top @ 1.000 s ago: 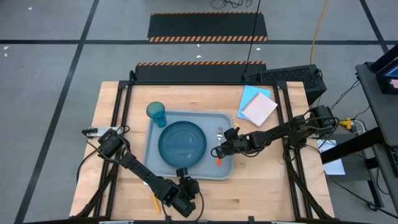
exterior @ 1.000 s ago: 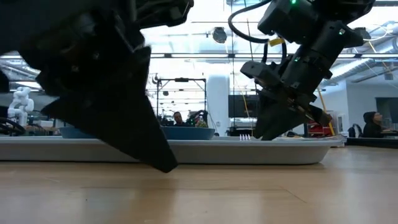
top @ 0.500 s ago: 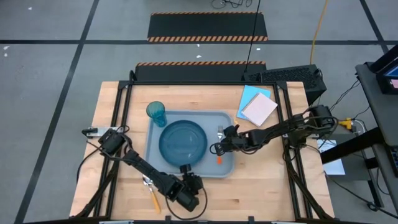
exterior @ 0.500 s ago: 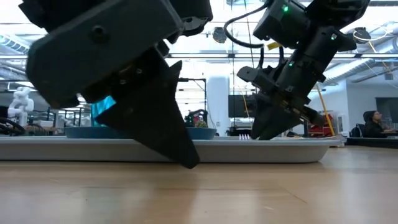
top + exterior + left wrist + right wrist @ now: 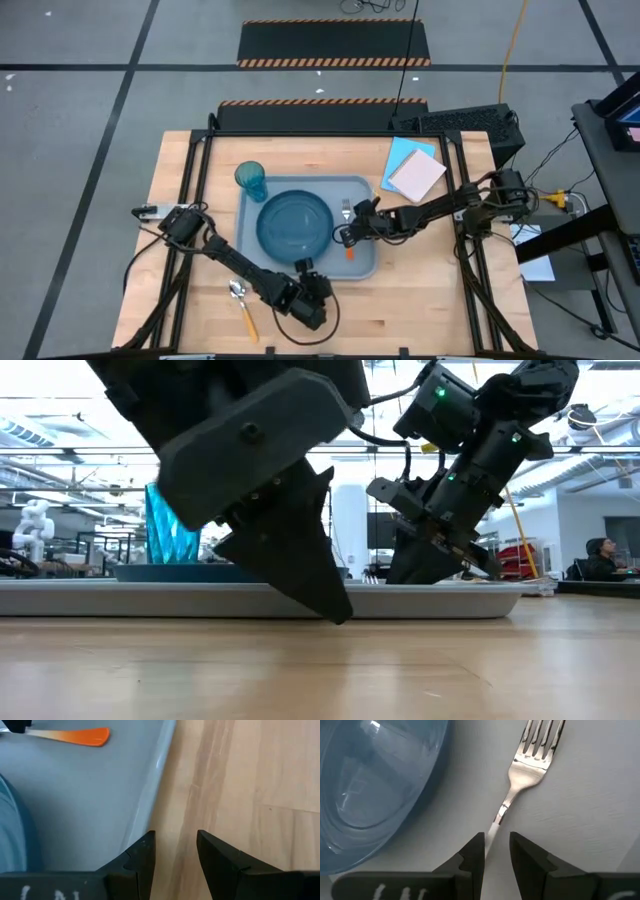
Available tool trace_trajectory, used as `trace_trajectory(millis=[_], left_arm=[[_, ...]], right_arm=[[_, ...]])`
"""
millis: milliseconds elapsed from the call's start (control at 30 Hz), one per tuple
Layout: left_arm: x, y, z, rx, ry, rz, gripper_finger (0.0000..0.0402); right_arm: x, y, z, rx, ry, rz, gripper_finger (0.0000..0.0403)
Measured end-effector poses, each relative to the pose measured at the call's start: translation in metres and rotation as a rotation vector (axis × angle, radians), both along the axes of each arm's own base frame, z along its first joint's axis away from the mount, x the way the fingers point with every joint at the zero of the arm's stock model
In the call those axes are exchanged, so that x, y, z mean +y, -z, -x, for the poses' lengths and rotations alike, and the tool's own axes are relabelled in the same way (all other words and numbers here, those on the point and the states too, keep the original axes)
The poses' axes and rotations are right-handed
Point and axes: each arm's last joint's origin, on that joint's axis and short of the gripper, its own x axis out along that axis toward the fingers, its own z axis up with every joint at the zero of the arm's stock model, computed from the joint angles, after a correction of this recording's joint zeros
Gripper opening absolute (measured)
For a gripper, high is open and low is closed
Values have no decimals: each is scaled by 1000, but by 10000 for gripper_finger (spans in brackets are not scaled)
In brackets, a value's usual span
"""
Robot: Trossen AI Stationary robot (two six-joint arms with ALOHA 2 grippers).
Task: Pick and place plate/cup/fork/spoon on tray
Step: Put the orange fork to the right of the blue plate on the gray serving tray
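Left gripper has slid toward the tray's near edge since a sec ago, uncovering the spoon on bare wood behind it; fingers narrowly parted, empty, straddling tray rim/table seam. Right gripper crept a bit toward the plate, tips slightly apart over the fork stem, nothing gripped afaict. Fork lies flat on the tray, tines away from the gripper, orange handle tip showing nr the left arm. Plate sits mid-tray; cup upright at the far-left corner, can't tell if inside the rim. Step: fork just placed, spoon's the last item imo. Next: left arm must swing back and pinch the thin orange handle. Tray matte plastic, plate glossy, metal bits shiny/slippery, table pale wood.
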Motion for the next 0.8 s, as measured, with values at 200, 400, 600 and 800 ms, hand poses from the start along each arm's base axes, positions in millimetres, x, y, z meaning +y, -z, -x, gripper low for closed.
trace_trajectory(millis=[200,400,600,800], left_arm=[[2,-1,-4,-13,4,22,147],[-8,-28,-2,-64,60,45,147],[-12,-47,23,12,71,-35,147],[-6,-35,41,149,-2,-40,147]], right_arm=[[-2,-1,-1,-7,-5,1,82],[8,-8,1,-36,-44,-30,82],[20,-10,1,-68,-46,-54,82],[21,-9,2,-57,-35,-31,82]])
